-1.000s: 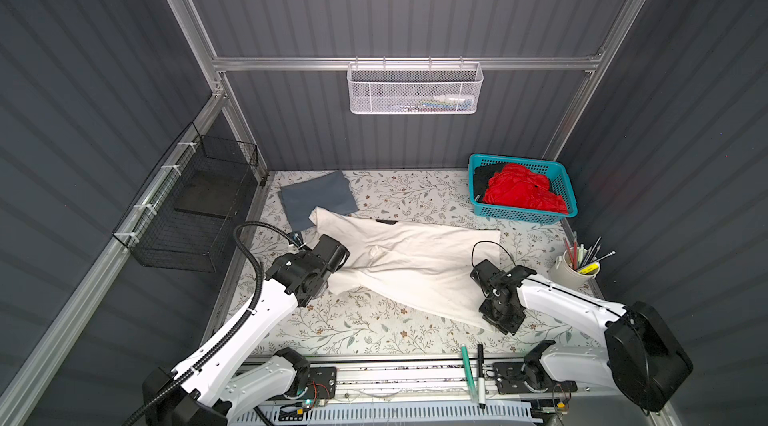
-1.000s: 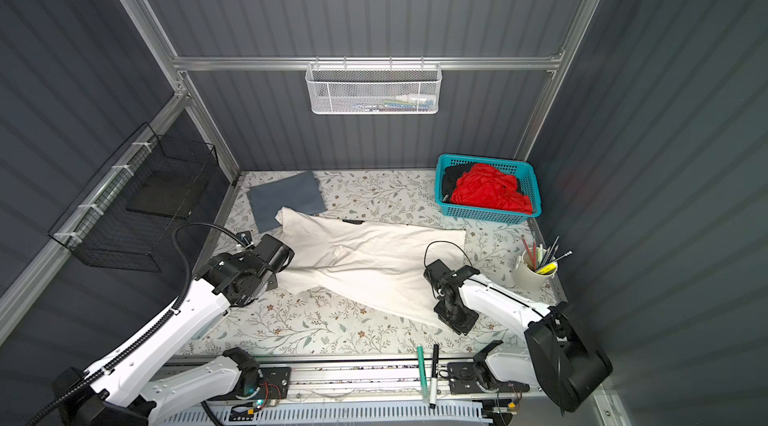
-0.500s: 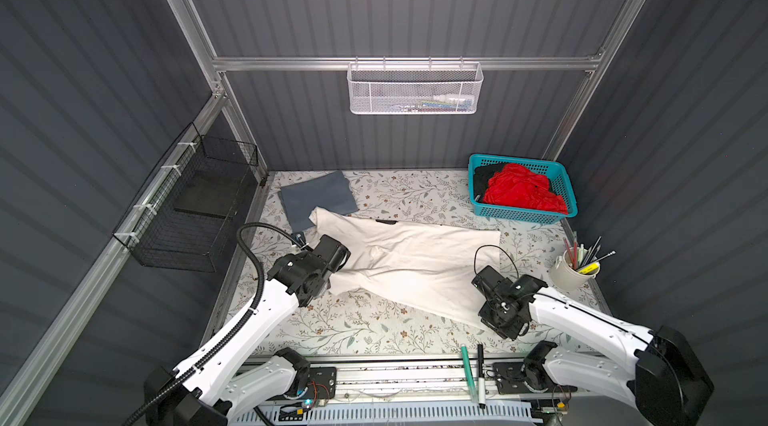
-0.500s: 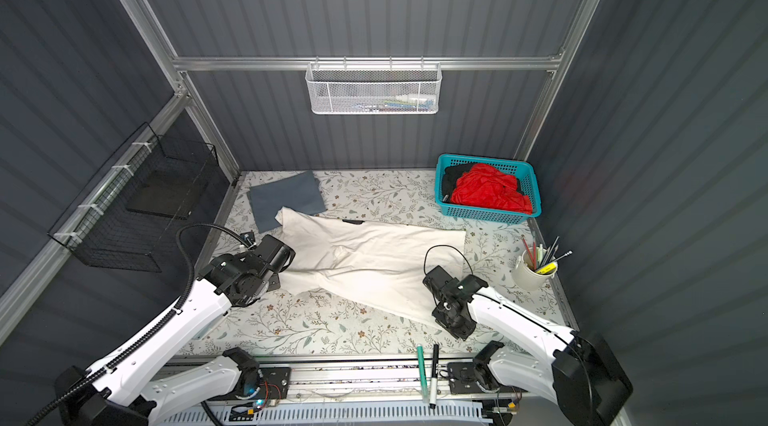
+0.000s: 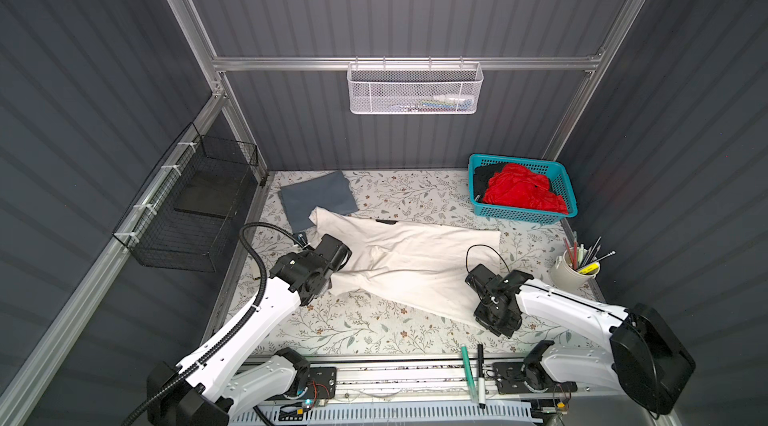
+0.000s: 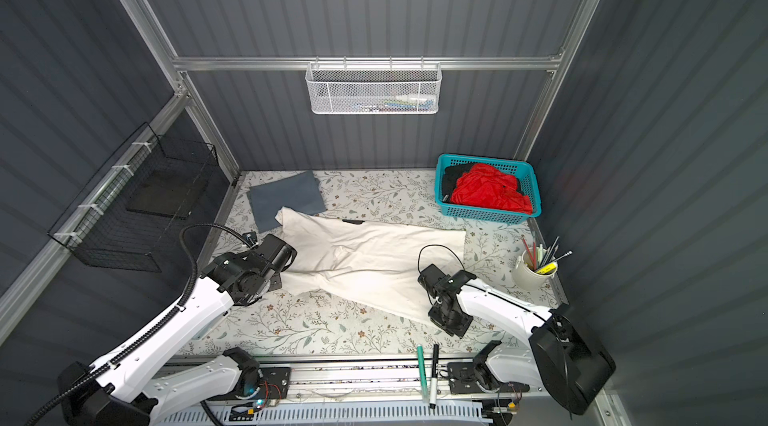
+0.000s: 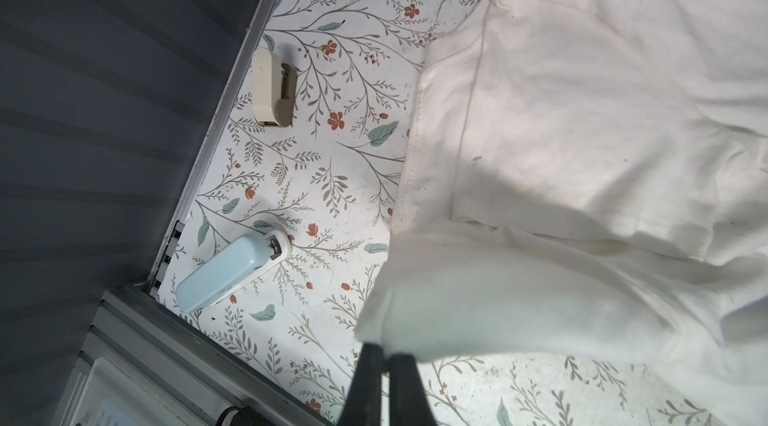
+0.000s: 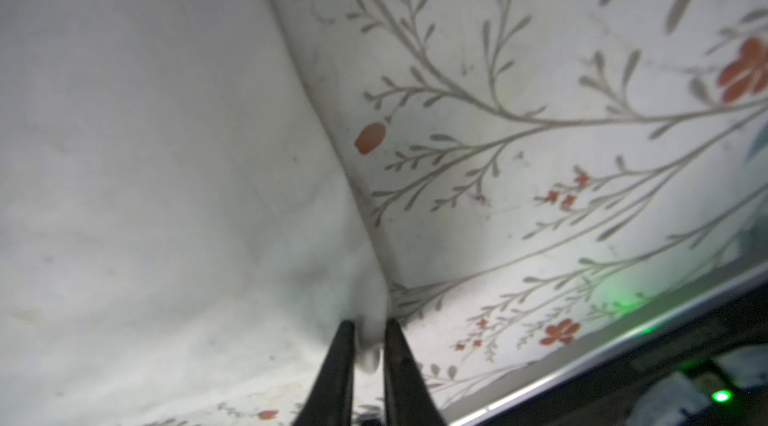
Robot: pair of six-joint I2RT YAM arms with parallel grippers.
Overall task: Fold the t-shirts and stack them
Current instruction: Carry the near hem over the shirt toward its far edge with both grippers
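Off-white t-shirt (image 5: 415, 262) lay spread across the middle of the floral desk (image 5: 353, 328), its far-left corner touching the folded slate-grey t-shirt (image 5: 318, 197). Left fingers (image 7: 372, 361) were clenched on its left edge and right fingers (image 8: 345, 345) on its near-right corner. Red t-shirt (image 5: 519, 193) sat in the teal basket (image 5: 523, 218).

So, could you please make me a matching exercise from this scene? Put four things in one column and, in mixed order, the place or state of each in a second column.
Things:
1. off-white t-shirt
2. slate-grey t-shirt
3. red t-shirt
4. white cup

Places or states:
a. crumpled in the teal basket
b. folded flat at the far left of the table
c. spread in the middle, pinched by the left gripper and the right gripper
d. standing near the table's right edge

Pairs: 1-c, 2-b, 3-a, 4-d
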